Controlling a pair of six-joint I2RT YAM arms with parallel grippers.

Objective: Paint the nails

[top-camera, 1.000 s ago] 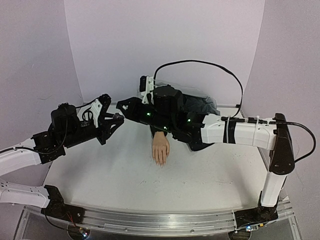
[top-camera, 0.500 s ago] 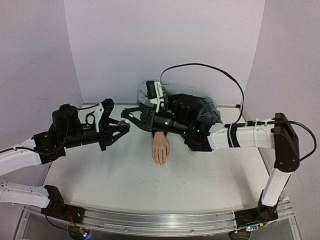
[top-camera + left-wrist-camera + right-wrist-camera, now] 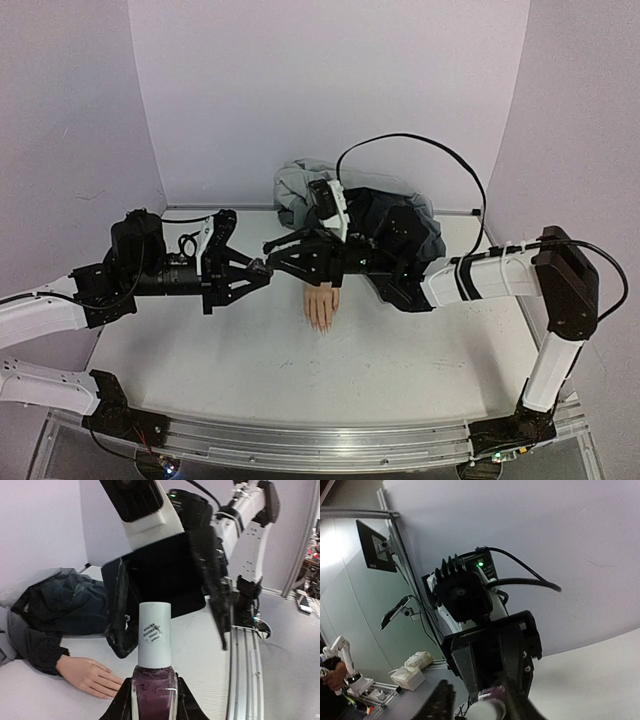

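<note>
My left gripper is shut on a small purple polish bottle with a white cap, held up above the table. My right gripper is open, and its black fingers stand on either side of the cap without touching it. In the right wrist view the cap sits low between them. The pale mannequin hand lies flat on the table under my right gripper. Its nails are too small to make out.
A heap of grey and dark cloth covers the mannequin's wrist at the back of the white table. Purple walls close in the back and sides. An aluminium rail runs along the near edge.
My right gripper has opened and swung down and right until its fingers bracket the bottle cap. My left arm has carried the bottle to the right to meet it.
</note>
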